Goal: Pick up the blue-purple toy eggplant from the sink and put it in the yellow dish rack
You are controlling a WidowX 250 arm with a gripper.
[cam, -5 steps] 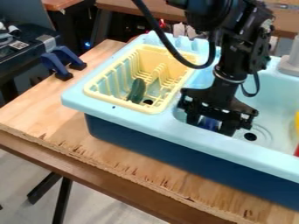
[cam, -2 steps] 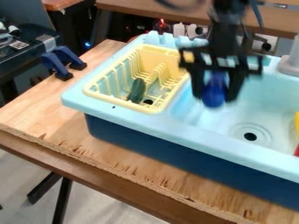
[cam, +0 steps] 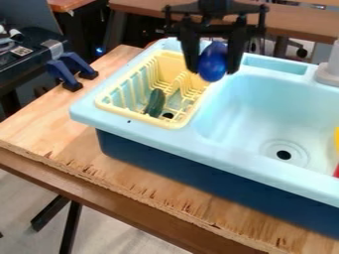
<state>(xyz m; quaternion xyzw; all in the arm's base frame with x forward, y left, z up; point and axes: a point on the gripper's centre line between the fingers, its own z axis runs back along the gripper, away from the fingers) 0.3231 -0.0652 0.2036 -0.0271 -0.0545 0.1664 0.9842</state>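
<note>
The black gripper (cam: 212,67) has its two fingers closed around a glossy blue egg-shaped object (cam: 212,62), held upright above the rear right corner of the yellow dish rack (cam: 137,117), beside the basin. Inside that rack lies a dark green cucumber-like object (cam: 155,102), leaning near its slatted prongs, and the rack sits at the left end of the light-blue toy sink (cam: 232,153), whose round drain (cam: 284,155) lies in the basin to the right, all on a plywood tabletop (cam: 145,181).

one sink (cam: 232,155), one rack (cam: 131,114), one blue object (cam: 212,64), one green object (cam: 155,102), two clamps (cam: 63,74)
</note>
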